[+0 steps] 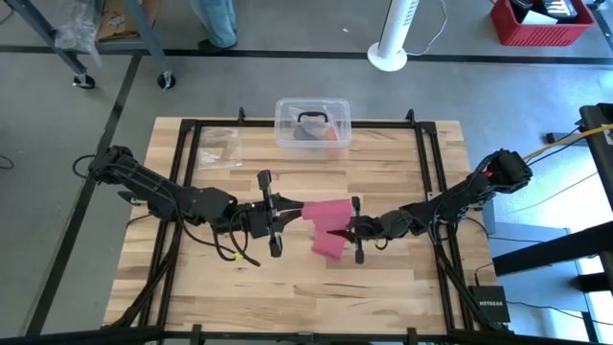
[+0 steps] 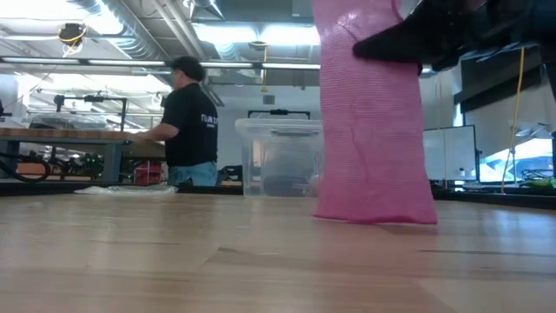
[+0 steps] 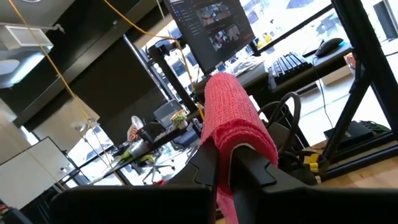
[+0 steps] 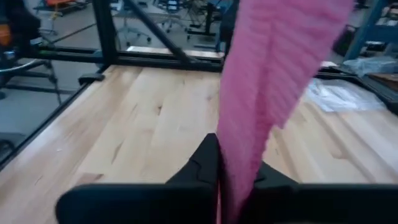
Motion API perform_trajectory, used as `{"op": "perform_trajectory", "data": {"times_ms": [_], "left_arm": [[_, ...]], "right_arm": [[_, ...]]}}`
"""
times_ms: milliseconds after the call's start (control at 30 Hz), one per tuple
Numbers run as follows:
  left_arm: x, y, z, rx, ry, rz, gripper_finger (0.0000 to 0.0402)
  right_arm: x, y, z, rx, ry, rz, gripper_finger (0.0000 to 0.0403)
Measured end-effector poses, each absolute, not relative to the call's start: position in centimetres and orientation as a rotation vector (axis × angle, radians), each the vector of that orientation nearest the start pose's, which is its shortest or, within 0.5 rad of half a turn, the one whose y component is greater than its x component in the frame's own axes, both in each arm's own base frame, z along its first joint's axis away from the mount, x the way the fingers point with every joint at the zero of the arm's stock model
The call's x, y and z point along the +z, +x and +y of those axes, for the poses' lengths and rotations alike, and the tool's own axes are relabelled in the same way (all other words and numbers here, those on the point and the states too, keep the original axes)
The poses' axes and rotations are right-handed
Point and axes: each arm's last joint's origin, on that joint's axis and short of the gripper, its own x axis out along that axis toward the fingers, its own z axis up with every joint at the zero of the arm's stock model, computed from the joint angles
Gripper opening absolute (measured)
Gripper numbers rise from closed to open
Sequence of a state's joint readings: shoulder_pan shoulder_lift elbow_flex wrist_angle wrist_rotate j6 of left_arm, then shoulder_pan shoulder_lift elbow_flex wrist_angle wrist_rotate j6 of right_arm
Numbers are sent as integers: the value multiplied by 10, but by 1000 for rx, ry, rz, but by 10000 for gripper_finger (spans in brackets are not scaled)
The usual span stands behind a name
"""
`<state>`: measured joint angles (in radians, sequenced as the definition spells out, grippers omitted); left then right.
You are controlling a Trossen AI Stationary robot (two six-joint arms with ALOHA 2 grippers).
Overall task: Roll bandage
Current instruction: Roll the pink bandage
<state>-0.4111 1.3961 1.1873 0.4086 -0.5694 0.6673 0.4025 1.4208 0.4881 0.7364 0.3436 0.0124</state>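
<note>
Low view cuts off the bandage (image 2: 372, 130) top and both arms.

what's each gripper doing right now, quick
left gripper: shut on the bandage
right gripper: shut on the bandage

Very little here can be read. A small black box (image 1: 490, 298) sits on the table's (image 1: 402, 278) front right corner, and its top carries white lettering that looks like "NETGEAR" (small, so I would not swear to every letter). The person (image 2: 187, 122) standing beyond the table's far edge wears a black shirt with pale print across the back, too blurred to make out. The monitor (image 3: 214, 28) seen in the left wrist view shows lit windows, none legible.
</note>
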Motion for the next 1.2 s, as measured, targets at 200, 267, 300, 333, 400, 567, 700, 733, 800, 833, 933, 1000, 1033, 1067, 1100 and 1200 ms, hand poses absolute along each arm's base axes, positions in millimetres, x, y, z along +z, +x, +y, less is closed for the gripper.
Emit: {"op": "perform_trajectory", "data": {"times_ms": [200,267,300,333,400,567,700,733,800,833,933,1000,1033,1067,1100,1200], "left_arm": [[400,293,-104,342,605,-146,15],[404,292,-100,397,656,-144,15],[404,292,-97,412,682,-137,15],[405,293,-95,424,701,-132,15],[405,294,-90,443,738,-116,15],[401,298,-77,470,820,-42,7],[392,303,-69,460,831,30,8],[389,305,-67,458,824,46,9],[382,311,-65,450,816,75,9],[377,314,-66,439,819,93,7],[361,327,-69,380,828,125,5],[351,337,-72,334,816,119,6],[346,341,-74,312,808,117,7],[341,345,-76,296,810,119,7],[335,350,-78,282,814,126,6],[319,360,-85,252,827,152,4]], "right_arm": [[197,247,123,172,-133,153,5],[205,247,136,197,-157,140,8],[210,246,142,206,-167,135,8],[215,245,150,219,-186,131,7],[225,244,163,238,-240,136,4],[264,238,199,277,-372,146,5],[301,229,221,286,-490,160,3],[310,227,224,277,-509,156,4],[326,223,230,271,-552,142,3],[335,221,232,269,-571,128,3],[357,219,236,269,-609,76,3],[370,218,236,263,-618,46,3],[377,218,236,255,-627,38,2],[383,218,235,244,-640,32,2],[390,218,234,228,-646,24,2],[412,216,230,159,-685,-1,3]]}}
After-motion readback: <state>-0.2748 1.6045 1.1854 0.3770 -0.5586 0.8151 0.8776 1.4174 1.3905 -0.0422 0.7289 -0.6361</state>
